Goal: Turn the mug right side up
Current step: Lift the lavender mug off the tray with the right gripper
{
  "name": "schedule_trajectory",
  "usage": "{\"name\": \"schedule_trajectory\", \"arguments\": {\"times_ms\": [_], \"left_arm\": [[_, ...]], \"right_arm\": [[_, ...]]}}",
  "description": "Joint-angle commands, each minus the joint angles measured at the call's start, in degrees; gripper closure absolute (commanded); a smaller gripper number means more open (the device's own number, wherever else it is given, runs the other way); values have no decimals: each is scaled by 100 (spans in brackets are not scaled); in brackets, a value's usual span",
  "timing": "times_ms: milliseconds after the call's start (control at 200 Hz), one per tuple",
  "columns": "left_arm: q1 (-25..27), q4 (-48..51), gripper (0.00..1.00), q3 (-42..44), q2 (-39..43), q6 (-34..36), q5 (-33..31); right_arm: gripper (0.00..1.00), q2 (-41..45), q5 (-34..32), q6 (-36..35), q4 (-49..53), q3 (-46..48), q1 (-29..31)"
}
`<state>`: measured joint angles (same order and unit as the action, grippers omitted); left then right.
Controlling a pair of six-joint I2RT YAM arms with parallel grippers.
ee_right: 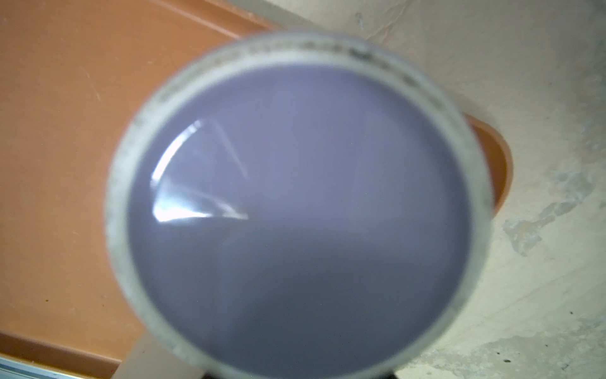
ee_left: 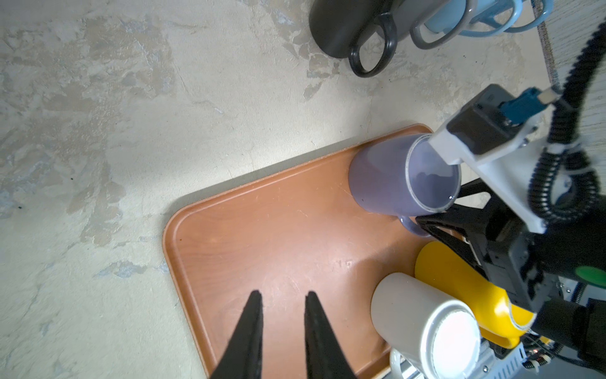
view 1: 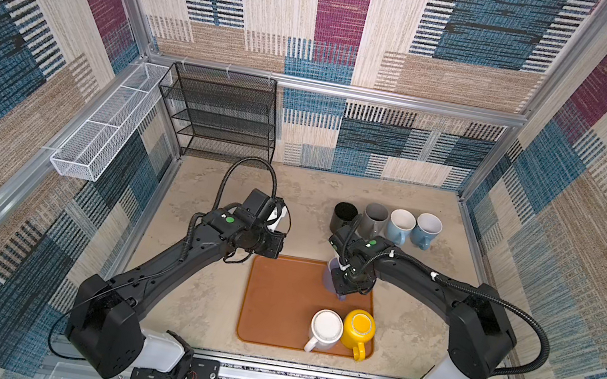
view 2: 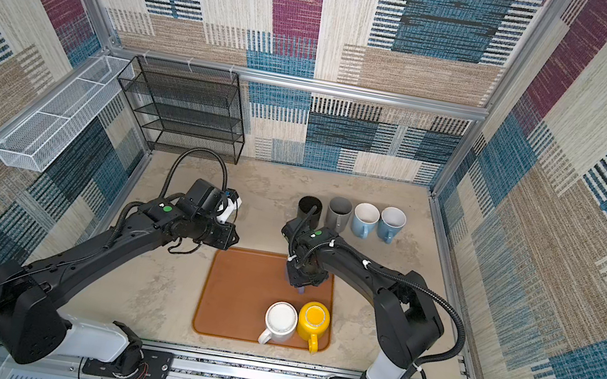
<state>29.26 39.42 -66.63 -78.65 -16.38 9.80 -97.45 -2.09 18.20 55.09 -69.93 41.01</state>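
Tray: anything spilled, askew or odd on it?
No spill or damage shows. But all three mugs on the tray stand bottom-up: the purple mug near its far right corner, the white mug and yellow mug side by side near its front edge.

All views share the brown tray [view 1: 273,303]: both top views look steeply down from high overhead, the left wrist view from nearby, the right wrist view close above the lavender mug [ee_right: 295,213].
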Motion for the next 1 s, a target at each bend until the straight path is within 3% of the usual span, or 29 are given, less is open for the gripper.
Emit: {"name": "schedule_trajectory", "arguments": {"times_ms": [0,731,992], "left_arm": [[1,80,79,-7,34,91,-13],[-8,66,77,65,196,-101,-57],[-29,23,77,36,306,-230,-84]], "right_arm": [[66,-59,42,61,-205,-31,-6],[96,179,143,7,-575,-314,-135],[100,496,975,-61,-1256,-376,-463]]}}
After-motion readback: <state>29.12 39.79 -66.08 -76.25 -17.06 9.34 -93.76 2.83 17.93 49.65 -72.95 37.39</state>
